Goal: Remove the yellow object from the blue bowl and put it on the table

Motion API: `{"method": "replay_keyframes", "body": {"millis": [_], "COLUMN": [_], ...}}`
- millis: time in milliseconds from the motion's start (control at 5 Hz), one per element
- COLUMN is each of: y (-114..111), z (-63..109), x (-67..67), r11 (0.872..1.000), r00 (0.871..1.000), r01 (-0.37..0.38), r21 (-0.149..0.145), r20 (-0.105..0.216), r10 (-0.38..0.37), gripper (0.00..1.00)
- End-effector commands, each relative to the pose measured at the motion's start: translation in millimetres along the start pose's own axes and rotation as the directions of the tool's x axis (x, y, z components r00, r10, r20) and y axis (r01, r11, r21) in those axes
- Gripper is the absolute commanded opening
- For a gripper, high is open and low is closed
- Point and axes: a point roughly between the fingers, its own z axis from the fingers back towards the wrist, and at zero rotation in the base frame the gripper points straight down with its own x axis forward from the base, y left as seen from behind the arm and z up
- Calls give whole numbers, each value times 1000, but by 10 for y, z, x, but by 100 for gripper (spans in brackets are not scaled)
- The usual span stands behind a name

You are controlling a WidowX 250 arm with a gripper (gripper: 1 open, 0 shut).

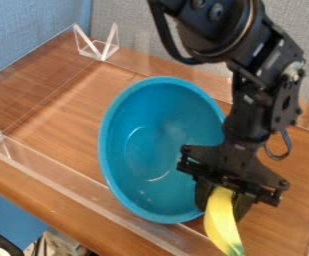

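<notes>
Gripping the yellow object (222, 222) near its upper end, the gripper (229, 184) points straight down at the right side of the scene, its black jaws closed on the curved piece so that most of the object's length hangs below them. The yellow object is outside the blue bowl (157, 150), just beside the bowl's right rim, and its lower end reaches down toward the front edge of the worktop (50, 95), close to the low clear wall (77, 178) that runs along that edge; whether the tip touches the wood cannot be told. The blue bowl sits tilted, its open mouth turned toward the camera and up, so the glossy inside is plainly seen with nothing in it. The bowl's right rim lies against or just next to the gripper's black body. The dark arm (230, 45) rises from the gripper toward the top of the frame, with a thin cable looping at its right. A small clear stand (97, 42) rests at the far left corner of the reddish-brown worktop, well apart from the bowl.
</notes>
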Motion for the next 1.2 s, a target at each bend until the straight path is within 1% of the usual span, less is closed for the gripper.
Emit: {"method": "replay_keyframes", "body": {"millis": [0,200,600,800,1000], "y": [-54,-85,-92,-57,-44], "z": [208,225,49,46,171], "x": [91,80,115,132,119], "r11": [995,981,965,957,941], "r00": [994,980,965,958,942], "r01": [94,191,261,287,335], "r21": [-39,-35,-37,-45,-52], "r20": [57,54,33,33,32], "r10": [-92,-189,-260,-286,-333], "gripper": [0,0,0,0,0]}}
